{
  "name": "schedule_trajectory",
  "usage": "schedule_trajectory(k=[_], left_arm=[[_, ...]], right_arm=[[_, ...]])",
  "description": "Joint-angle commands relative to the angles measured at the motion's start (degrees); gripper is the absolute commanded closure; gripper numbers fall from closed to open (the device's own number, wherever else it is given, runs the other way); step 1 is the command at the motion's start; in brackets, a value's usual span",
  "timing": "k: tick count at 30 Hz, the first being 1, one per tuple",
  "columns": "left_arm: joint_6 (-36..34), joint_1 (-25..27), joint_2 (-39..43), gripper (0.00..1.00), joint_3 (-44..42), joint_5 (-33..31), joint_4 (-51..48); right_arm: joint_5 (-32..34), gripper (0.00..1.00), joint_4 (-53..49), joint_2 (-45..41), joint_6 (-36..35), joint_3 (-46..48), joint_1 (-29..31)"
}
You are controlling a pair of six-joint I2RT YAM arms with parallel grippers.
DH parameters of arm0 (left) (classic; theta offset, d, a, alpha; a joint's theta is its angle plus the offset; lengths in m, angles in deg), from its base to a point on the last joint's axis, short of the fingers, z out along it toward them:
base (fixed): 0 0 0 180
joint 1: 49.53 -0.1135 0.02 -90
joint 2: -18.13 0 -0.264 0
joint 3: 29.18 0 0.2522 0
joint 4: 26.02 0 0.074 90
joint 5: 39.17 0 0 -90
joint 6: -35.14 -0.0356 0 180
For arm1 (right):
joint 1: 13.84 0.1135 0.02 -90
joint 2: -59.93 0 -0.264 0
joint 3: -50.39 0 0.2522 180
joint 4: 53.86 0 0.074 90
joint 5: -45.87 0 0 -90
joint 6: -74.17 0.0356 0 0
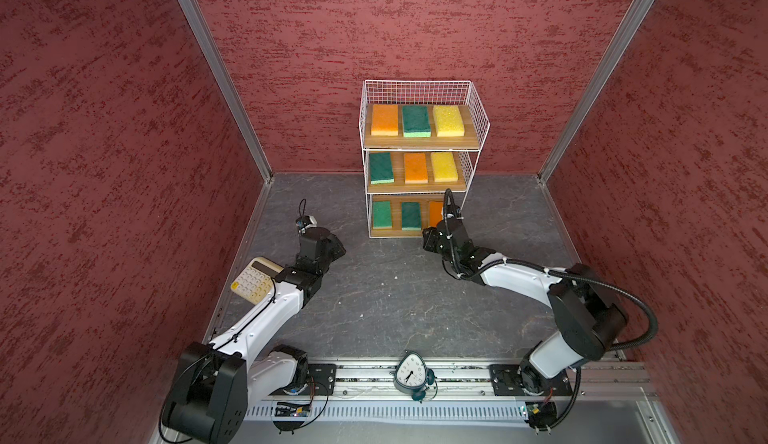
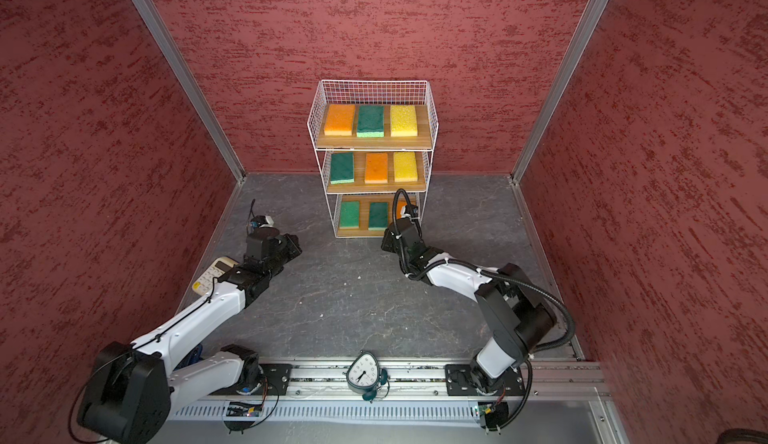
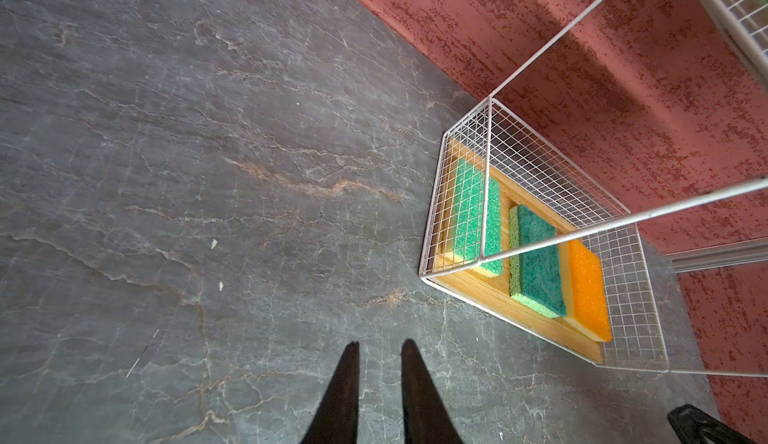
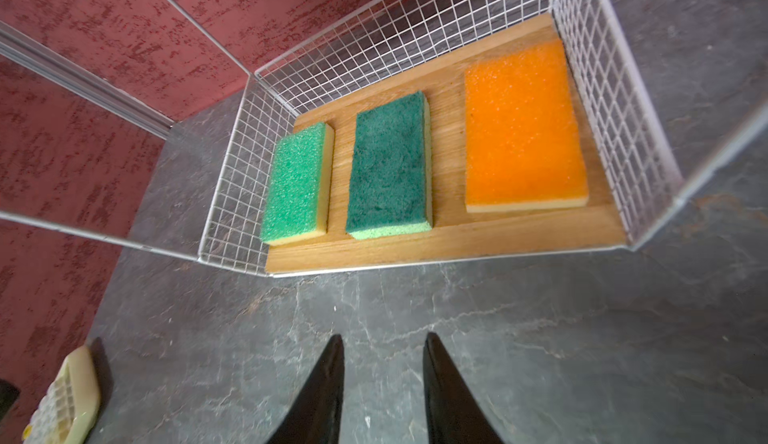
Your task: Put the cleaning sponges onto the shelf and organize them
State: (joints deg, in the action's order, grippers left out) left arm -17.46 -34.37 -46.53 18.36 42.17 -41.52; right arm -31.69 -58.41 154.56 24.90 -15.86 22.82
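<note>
While the shelf [image 1: 415,90] [image 2: 374,90] stands at the far edge of the counter [image 1: 395,296] in both top views, its nine sponges [image 1: 384,119] lie three to a tier. From the left wrist, the left pincer [image 3: 381,343] stands narrowly parted and empty over bare counter. From the right wrist, the right pincer [image 4: 384,336] gapes wider, empty, near the front edge of the bottom board [image 4: 457,246], with open counter between.

Red bumpy walls [image 1: 415,26] are standing around a grey, cracked-looking counter [image 1: 395,296]. Silver metal strips [image 1: 219,71] are running up the corners at eleven and one o'clock.
</note>
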Motion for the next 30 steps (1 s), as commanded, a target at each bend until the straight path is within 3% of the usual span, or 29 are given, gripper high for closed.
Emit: schedule_trajectory(k=[1, 12, 18, 30], left_arm=[[-1.0, -1.6, -1.7, 0.8, -0.2, 3.0, 4.0], [-1.6, -3.5, -4.2, 0.82, -1.9, 3.3, 9.5], [-2.4, -4.1, -5.4, 0.82, -2.2, 3.6, 11.8], [-1.5, -5.3, -9.9, 0.82, -2.9, 5.8, 17.5]], right_arm=[[3.9, 0.68, 1.2, 2.0, 0.4, -2.5, -0.4], [6.7, 0.68, 13.4, 8.1, 2.5, -0.6, -2.1], [11.7, 0.69, 10.9, 11.7, 1.7, -4.6, -2.3], [14.4, 0.7, 8.2, 15.9, 1.1, -8.0, -2.3]])
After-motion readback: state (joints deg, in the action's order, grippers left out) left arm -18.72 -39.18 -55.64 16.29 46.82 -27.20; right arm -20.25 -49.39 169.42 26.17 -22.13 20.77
